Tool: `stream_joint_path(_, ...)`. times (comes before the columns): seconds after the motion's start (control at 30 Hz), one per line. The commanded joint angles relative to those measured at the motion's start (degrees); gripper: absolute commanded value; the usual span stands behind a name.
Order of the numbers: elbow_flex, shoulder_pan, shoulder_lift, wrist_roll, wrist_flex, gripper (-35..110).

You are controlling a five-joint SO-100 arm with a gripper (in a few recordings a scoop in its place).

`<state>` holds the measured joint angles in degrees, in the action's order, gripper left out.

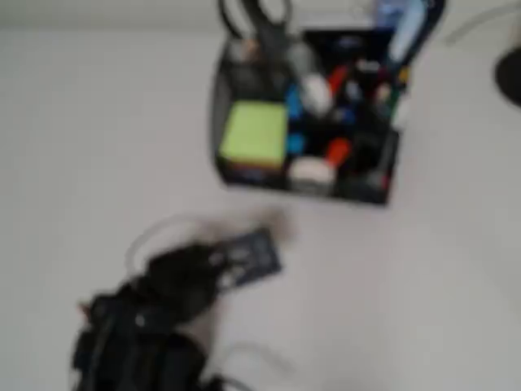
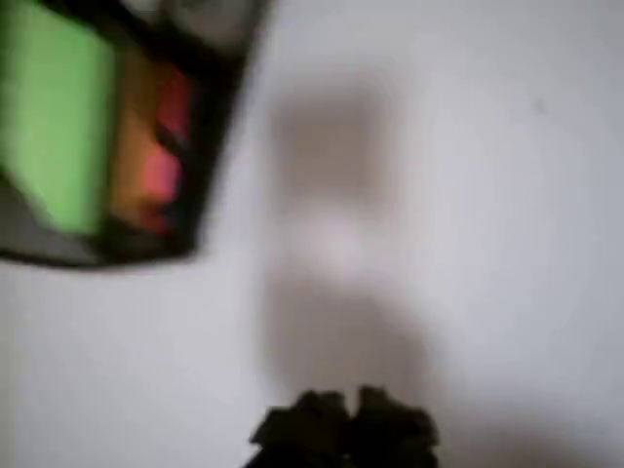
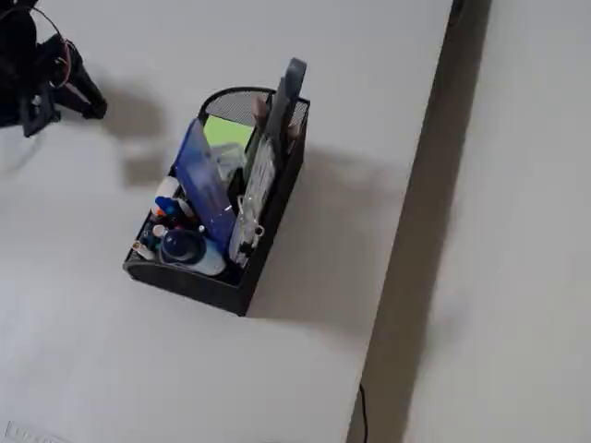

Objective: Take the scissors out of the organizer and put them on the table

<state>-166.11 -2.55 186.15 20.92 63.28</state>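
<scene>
The black mesh organizer (image 1: pixel 368 192) stands at the top middle of the white table (image 1: pixel 98 122) in the overhead view. The scissors (image 1: pixel 254 18) stand upright in its back corner, with the dark loop handles sticking out above the rim and the blades hidden inside. In the fixed view the scissors' handle (image 3: pixel 294 79) rises over the organizer (image 3: pixel 231 291). My gripper (image 1: pixel 273 223) hovers over bare table in front of the organizer, clear of it, shut and holding nothing. It is blurred. In the wrist view the fingertips (image 2: pixel 343 421) sit together, with the organizer's corner (image 2: pixel 210 146) at the upper left.
A lime-green note pad (image 1: pixel 254 134), pens and markers fill the organizer. A dark round object (image 1: pixel 511 75) sits at the right edge of the overhead view. The table's edge (image 3: pixel 406 231) runs down the right of the fixed view. A thin dark cable (image 1: pixel 155 232) loops near the arm.
</scene>
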Motion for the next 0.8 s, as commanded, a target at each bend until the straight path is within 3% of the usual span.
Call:
stream_joint_path(0.0,25.05,2.64,-20.21,-3.34,-2.37,6)
stream_joint_path(0.2,70.31,1.41,-61.79,-9.32,7.38,31)
stream_joint_path(0.37,102.48,-1.85,-86.48,-12.57,16.00,47)
stream_joint_path(0.67,154.69,-1.41,-121.99,-14.50,17.05,53)
stream_joint_path(0.77,161.72,0.53,-128.14,-14.94,13.01,53)
